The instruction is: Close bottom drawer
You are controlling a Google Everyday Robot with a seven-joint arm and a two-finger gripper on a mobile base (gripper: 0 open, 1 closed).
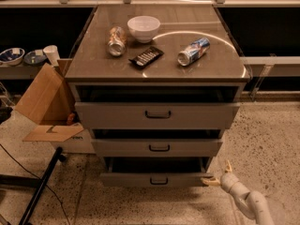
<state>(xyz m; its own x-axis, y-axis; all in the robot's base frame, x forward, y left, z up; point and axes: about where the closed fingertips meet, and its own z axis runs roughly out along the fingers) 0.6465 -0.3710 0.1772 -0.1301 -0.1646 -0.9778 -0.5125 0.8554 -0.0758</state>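
The bottom drawer (157, 178) is the lowest of three grey drawers in the cabinet. It is pulled out, its front panel with a small black bar handle (159, 181) standing forward of the cabinet. My gripper (217, 175) is at the drawer front's right end, low at the right of the view. One pale fingertip (209, 181) touches the panel's right corner and the other points up beside it, so the fingers are spread open and hold nothing.
The middle drawer (158, 147) and top drawer (157, 115) also stand out. On the cabinet top lie a white bowl (143, 28), two cans (193, 51) and a black wrapped snack bar. An open cardboard box (44, 104) and a black stand leg (40, 187) are at the left.
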